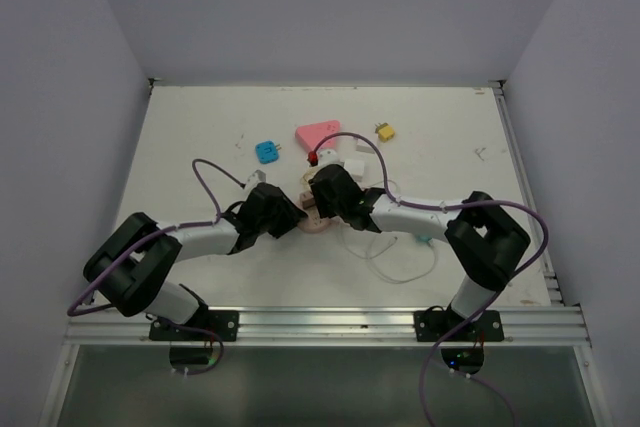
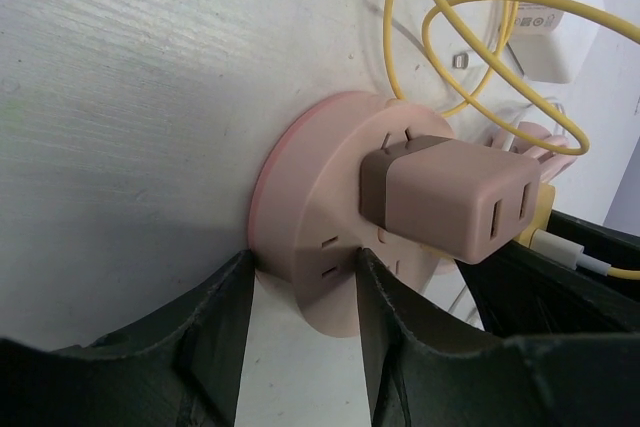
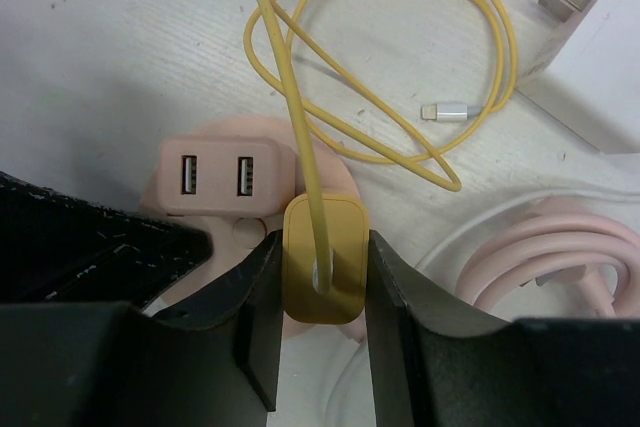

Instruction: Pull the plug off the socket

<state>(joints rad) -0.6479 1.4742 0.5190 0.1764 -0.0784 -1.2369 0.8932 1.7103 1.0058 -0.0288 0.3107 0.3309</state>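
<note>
A round pink socket [image 2: 310,207] lies on the white table; it also shows between the two grippers in the top view [image 1: 313,222]. A pink USB adapter [image 2: 450,197] is plugged into its top and shows in the right wrist view [image 3: 215,177]. Next to it a yellow plug [image 3: 322,267] with a yellow cable [image 3: 400,67] sits in the socket. My right gripper [image 3: 322,247] is shut on the yellow plug, one finger on each side. My left gripper [image 2: 305,267] is closing on the socket's near rim.
A white charger [image 3: 590,57] lies behind the socket and a coiled pink cable [image 3: 560,257] to its right. In the top view a pink triangular block [image 1: 318,133], a blue adapter [image 1: 266,152] and a yellow adapter [image 1: 384,130] lie further back. A thin white cable [image 1: 405,262] loops near the right arm.
</note>
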